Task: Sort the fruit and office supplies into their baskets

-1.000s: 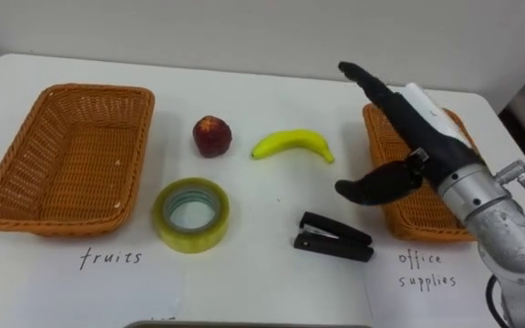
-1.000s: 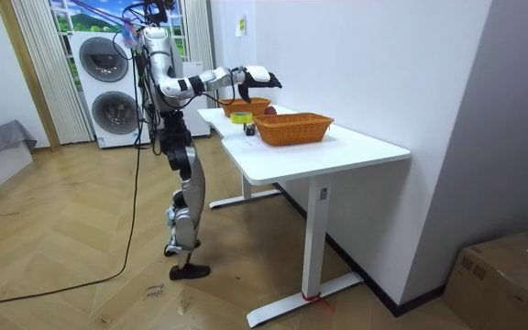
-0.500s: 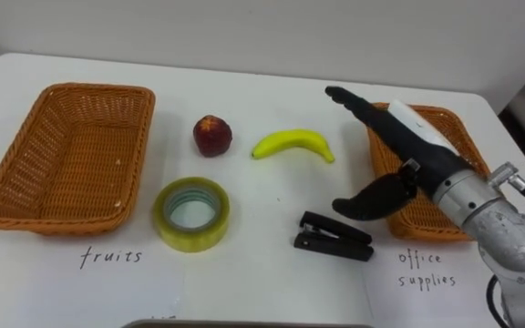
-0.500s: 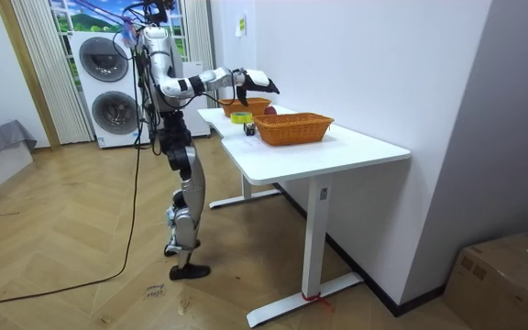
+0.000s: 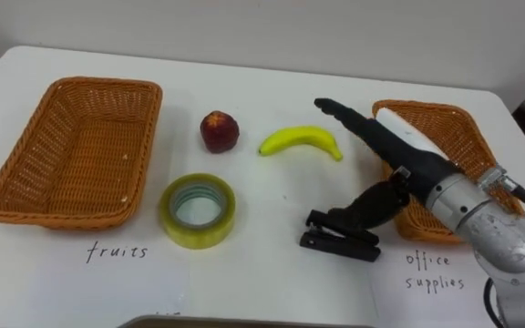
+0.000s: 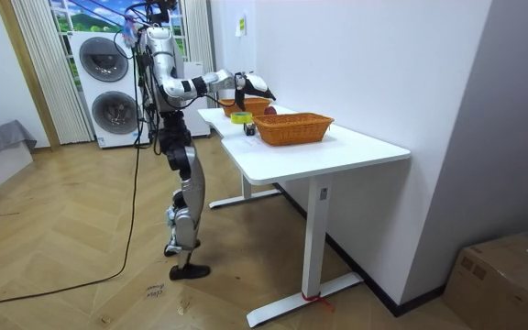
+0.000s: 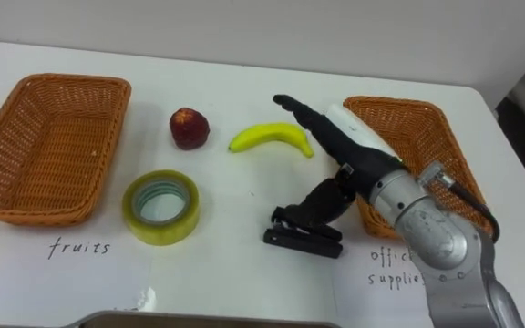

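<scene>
Table [image 5: 272, 273]: white, against a pale wall; I stand at its long front side, washers [image 6: 108, 82] off to my left.
Fingers [image 5: 349, 118]: straight and relaxed, grasping nothing; they point toward 11 o'clock, the tips near the banana's right end.
Thumb [image 5: 372, 202]: angled down toward 8 o'clock from the palm, its tip at the stapler's top; touching or just above, I cannot tell.
Right hand [image 5: 401, 159]: open, hovering between the stapler and the right basket.
Stapler [image 5: 340, 239]: black, flat on the table at 5 o'clock from its middle, just beside the right basket, not lifted.
Banana [image 5: 299, 141]: on the table at 12 o'clock from the stapler.
Apple [image 5: 219, 132]: at 9 o'clock from the banana, near it.
Tape [image 5: 198, 210]: yellow roll lying flat, at 9 o'clock from the stapler, well apart.
Right basket [image 5: 463, 137]: at 3 o'clock, holding nothing.
Left basket [image 5: 35, 155]: at 9 o'clock, holding nothing.
Progress: nothing sorted yet; all four things lie on the bare table.
Step, as I judge it: closing on the stapler first, then into the right basket; tape to follow, and apple and banana to the left.
</scene>
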Robot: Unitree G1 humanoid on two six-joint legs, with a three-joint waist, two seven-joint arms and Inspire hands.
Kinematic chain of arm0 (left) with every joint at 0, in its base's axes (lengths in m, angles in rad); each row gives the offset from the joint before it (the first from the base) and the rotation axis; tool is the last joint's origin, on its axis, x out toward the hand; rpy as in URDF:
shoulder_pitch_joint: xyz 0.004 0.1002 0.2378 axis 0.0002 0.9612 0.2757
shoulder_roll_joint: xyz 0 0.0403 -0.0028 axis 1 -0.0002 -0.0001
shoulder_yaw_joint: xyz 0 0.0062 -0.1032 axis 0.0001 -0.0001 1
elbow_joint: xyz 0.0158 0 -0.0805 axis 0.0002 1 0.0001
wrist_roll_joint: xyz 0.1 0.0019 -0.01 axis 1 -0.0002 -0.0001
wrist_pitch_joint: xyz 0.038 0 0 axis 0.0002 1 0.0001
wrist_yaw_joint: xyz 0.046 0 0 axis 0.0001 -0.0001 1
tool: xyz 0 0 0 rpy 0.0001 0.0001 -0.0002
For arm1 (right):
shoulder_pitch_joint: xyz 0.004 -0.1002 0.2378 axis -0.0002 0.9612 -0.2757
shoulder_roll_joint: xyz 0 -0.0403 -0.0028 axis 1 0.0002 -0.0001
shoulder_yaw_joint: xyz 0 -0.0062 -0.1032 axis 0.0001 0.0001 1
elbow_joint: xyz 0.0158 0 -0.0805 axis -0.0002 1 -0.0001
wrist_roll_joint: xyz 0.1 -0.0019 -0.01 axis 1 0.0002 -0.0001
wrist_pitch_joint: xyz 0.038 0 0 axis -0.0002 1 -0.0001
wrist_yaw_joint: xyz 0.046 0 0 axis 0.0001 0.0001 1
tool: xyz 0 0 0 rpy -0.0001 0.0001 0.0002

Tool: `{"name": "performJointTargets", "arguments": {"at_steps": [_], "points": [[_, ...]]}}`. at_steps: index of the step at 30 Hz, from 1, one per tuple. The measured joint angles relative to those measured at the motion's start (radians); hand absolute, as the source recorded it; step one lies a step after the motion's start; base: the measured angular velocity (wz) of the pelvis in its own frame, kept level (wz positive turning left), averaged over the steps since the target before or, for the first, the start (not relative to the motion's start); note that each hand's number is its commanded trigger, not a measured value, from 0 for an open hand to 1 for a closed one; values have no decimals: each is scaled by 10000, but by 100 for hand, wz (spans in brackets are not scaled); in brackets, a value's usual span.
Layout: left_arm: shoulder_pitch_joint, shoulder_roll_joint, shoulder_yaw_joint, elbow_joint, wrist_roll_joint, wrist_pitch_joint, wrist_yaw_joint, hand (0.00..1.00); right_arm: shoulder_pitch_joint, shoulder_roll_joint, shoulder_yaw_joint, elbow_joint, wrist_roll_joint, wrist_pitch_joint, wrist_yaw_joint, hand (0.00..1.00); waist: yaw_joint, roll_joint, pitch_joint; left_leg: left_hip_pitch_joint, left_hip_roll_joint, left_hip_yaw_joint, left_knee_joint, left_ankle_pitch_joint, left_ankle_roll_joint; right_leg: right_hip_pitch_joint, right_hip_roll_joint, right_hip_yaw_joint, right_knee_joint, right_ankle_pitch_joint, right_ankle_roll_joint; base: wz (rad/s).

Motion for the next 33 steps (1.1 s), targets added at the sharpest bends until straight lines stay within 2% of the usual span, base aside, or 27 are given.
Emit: {"name": "performJointTargets", "arguments": {"at_steps": [5,9,14,18,25,28,33], "points": [[-48,9,-6,0,-5,0,-8,0,-4,193,88,-27,-297,0,222,0,72,-35,-5,-16,-8,-94,-2,0,0,21,0,-57,-5,0,0,5],[-53,15,-30,3,-2,1,-9,0,-4,197,316,-26,-445,7,434,0,73,-39,-8,-19,-11,-101,-2,0,0,24,0,-67,-5,0,0,0],[-94,95,-436,95,-21,1,3,0,-6,211,747,-27,-497,8,576,0,112,-82,-7,-8,-14,-100,-1,0,0,23,-9,-49,-18,0,0,0],[-65,96,-447,93,-4,1,-27,0,-5,333,870,-25,-813,35,797,0,171,-94,-3,-17,-25,-101,-5,0,1,10,-22,-51,-21,0,0,0],[-54,91,-439,96,-18,38,-231,0,75,377,900,-20,-1174,404,1179,0,307,-101,-7,-67,-26,-119,-8,0,1,-2,-22,-80,-73,0,1,0],[-48,91,-440,81,-19,177,-232,0,163,345,1074,12,-1184,616,1365,0,320,-151,-41,-67,-21,-139,-2,1,0,0,-25,-138,-70,0,1,0],[-94,92,-442,81,-13,196,-252,0,215,282,1145,425,-1174,749,1700,0,325,-188,-65,-7,-23,-155,-2,2,0,15,-32,-170,-38,5,7,0]]}}
